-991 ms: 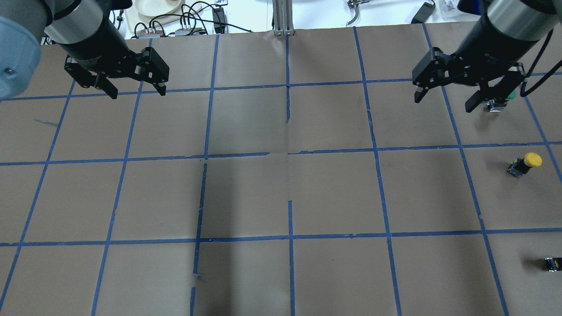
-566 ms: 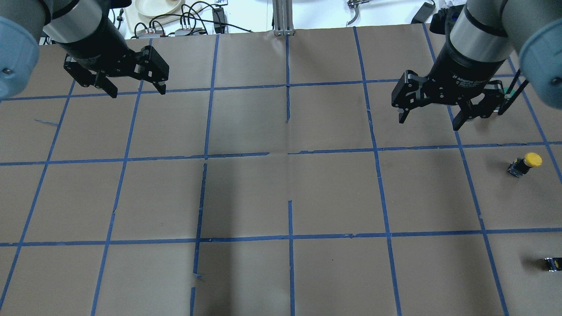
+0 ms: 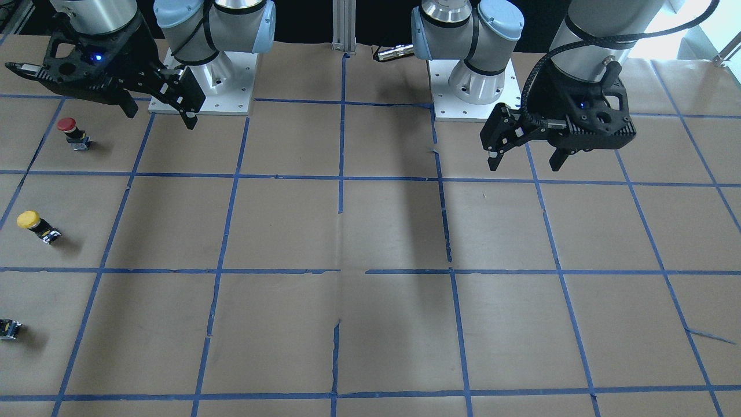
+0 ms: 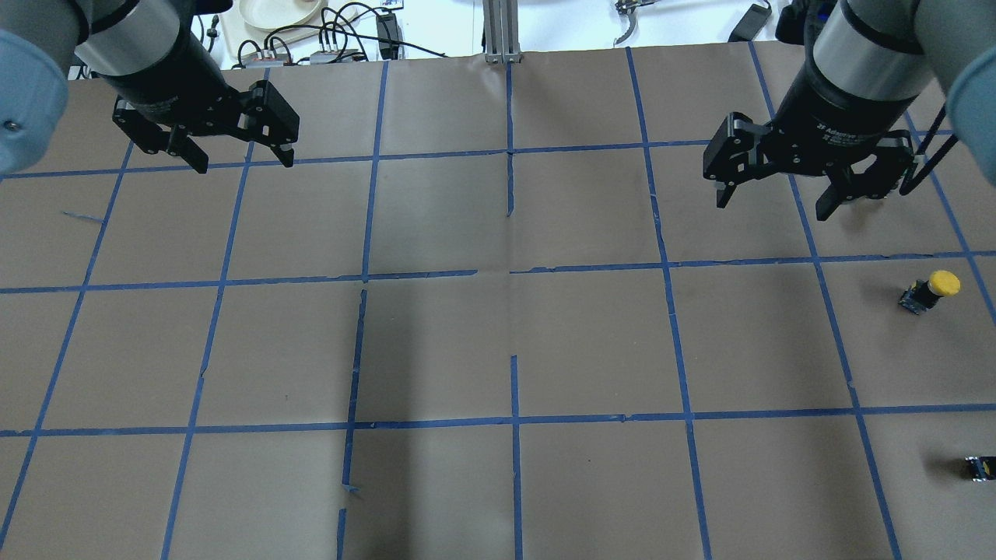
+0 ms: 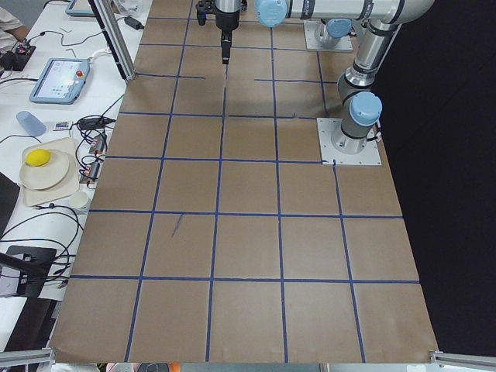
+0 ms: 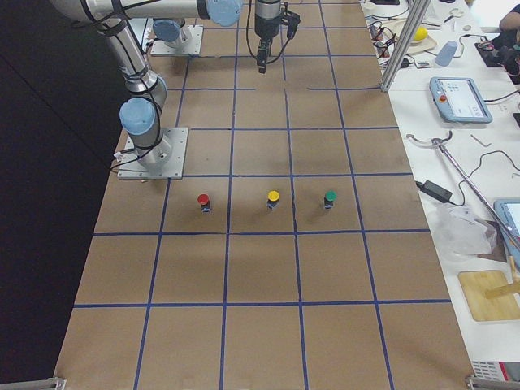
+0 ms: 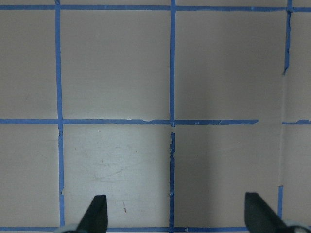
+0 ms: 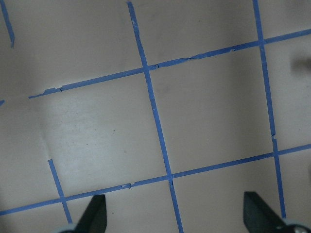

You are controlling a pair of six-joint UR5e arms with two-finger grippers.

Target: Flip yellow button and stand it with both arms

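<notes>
The yellow button seems to stand cap up, alone in a grid square at the table's right side. It also shows in the front view and the right side view. My right gripper hangs open and empty above the table, about one square left of the button; it also shows in the front view. My left gripper is open and empty over the far left of the table, far from the button. Both wrist views show only brown paper between spread fingertips.
A red-capped button stands one square from the yellow one on the robot's side, and a green-capped one on the other side. A small black block is cut off by the frame edge. Cables and dishes lie beyond the table's far edge.
My right gripper has swung left and nearer in the overhead view and turned, staying open. The left gripper and the yellow button have not moved.
</notes>
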